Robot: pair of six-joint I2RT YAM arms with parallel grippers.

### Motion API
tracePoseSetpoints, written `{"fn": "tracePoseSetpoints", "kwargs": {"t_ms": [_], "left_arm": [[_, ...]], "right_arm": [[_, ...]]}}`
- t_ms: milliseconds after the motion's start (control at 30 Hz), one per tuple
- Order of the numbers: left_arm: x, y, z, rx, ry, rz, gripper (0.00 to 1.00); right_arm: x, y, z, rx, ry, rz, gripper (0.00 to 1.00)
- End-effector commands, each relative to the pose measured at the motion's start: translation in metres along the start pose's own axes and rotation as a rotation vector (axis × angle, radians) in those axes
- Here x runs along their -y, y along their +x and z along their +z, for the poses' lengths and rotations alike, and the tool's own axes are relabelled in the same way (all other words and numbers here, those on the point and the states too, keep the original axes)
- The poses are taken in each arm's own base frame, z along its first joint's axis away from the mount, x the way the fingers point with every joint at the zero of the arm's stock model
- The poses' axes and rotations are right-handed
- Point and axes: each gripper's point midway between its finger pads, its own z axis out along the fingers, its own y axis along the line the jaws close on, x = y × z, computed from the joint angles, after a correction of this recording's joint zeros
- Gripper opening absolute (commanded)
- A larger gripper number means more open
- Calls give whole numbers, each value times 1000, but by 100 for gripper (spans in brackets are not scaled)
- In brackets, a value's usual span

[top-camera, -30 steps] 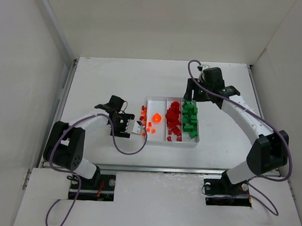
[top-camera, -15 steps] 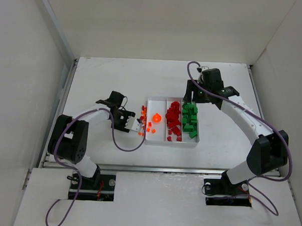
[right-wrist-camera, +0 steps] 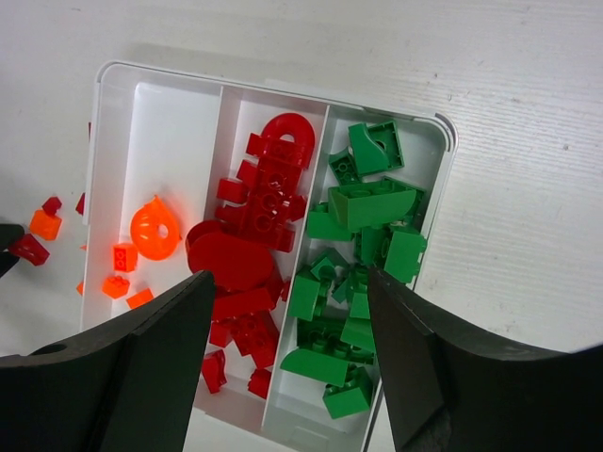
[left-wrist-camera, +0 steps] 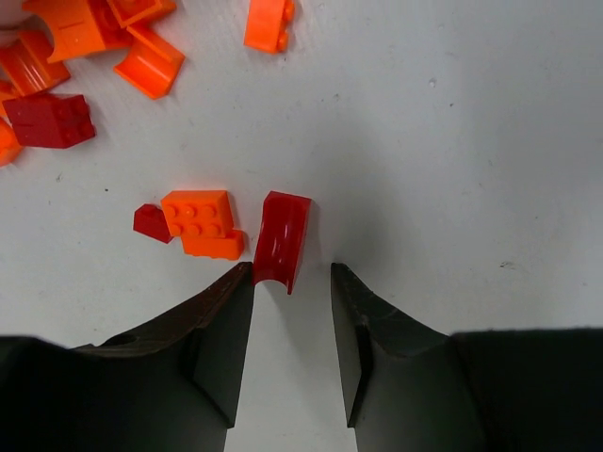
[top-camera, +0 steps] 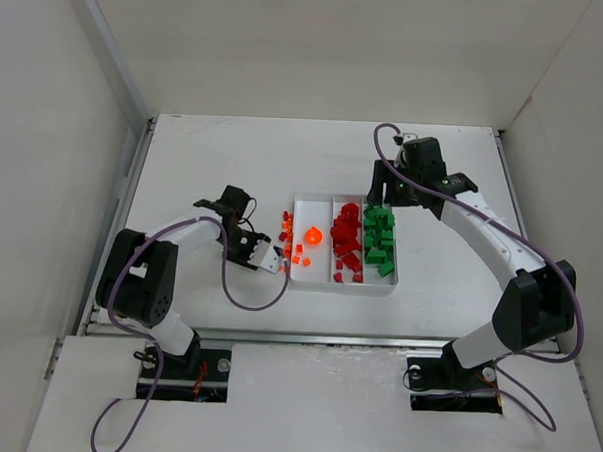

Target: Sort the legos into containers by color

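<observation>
**Left gripper** (left-wrist-camera: 292,273): 1. Jaws stand narrowly apart and clamp nothing. The near end of 1 red brick (left-wrist-camera: 285,240) lies in their mouth, against one fingertip and clear of the other.
- Step judged in hand: picking this red brick off the table.
- Next move likely calls for a squeeze on its long sides, a lift, and a carry past the orange compartment to the red one.
- Risk: the brick lies askew to the jaws and may twist.

**Loose legos beyond the fingertips**
- Just beside the red brick: 1 orange studded brick (left-wrist-camera: 198,214), 1 orange piece under it, 1 small dark-red piece (left-wrist-camera: 151,222).
- Farther ahead: 1 dark-red brick (left-wrist-camera: 52,120), 1 lone orange brick (left-wrist-camera: 268,24), and an orange cluster (left-wrist-camera: 104,38) of at least four, partly cut off.

**Right gripper** (right-wrist-camera: 289,282): 1. Jaws wide apart and empty, hovering above the tray.

**White tray** (right-wrist-camera: 443,132), below the right gripper: 1, with 3 compartments.
- Orange: 4 pieces, one of them round (right-wrist-camera: 155,229).
- Red heap (right-wrist-camera: 259,221): over a dozen, overlapped, no exact count.
- Green heap (right-wrist-camera: 363,254): likewise over a dozen.
</observation>
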Motion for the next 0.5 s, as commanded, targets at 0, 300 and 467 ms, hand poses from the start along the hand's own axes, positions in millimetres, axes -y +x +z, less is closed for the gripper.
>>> {"fn": "tracePoseSetpoints", "kwargs": {"t_ms": [0, 300, 467], "left_arm": [[20, -12, 4, 49, 88, -2, 35], [13, -13, 11, 39, 66, -46, 38], [15, -18, 15, 43, 82, -40, 20]], "right_arm": [[-4, -5, -7, 36, -4, 4, 71], [-3, -1, -5, 27, -2, 4, 71], [-3, -1, -5, 27, -2, 4, 71]]}}
